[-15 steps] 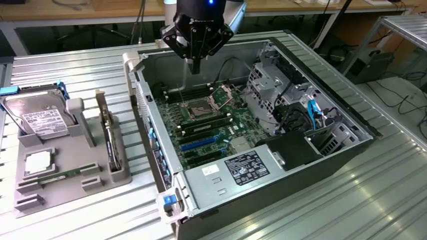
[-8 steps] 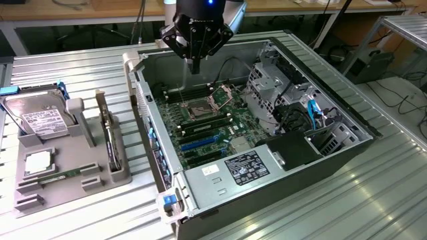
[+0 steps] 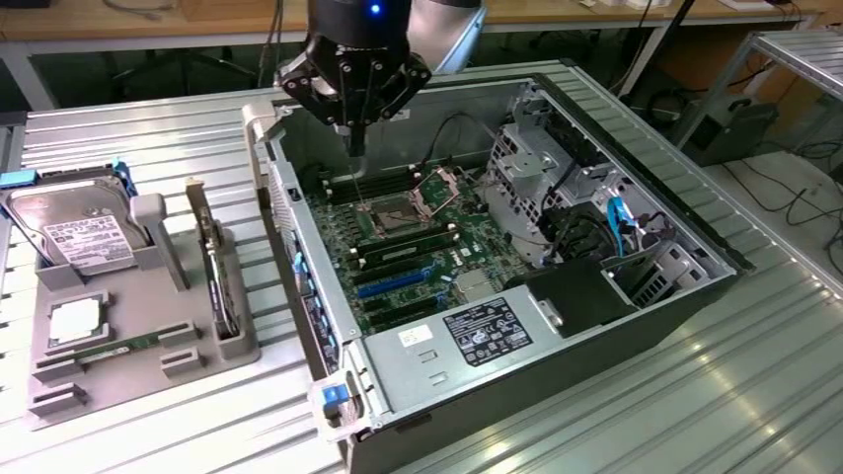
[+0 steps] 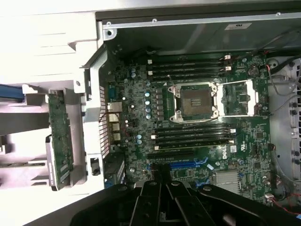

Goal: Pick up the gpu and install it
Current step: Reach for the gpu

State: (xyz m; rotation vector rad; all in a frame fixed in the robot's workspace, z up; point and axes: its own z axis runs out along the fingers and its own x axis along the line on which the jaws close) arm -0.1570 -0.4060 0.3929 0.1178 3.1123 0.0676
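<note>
Exterior view: the white label on the drive (image 3: 73, 237) and the black sticker (image 3: 481, 331) on the power supply carry print, too small to read. The arm hangs from above with the wrist vertical. The pincer (image 3: 354, 138) is pressed together and empty, tips pointing down over the open case (image 3: 554, 395), near the socket (image 3: 395, 212). The gpu (image 3: 211, 262) stands on edge in the grey tray (image 3: 132, 385) on the desk (image 3: 685, 395), at the exterior view's left, well apart from the pincer.

Wrist view: pincer (image 4: 160, 181) together, nothing held, over the motherboard (image 4: 136, 141). Socket (image 4: 195, 101) lid flipped open. The gpu (image 4: 59, 136) sits in its tray slot outside the case wall.
</note>
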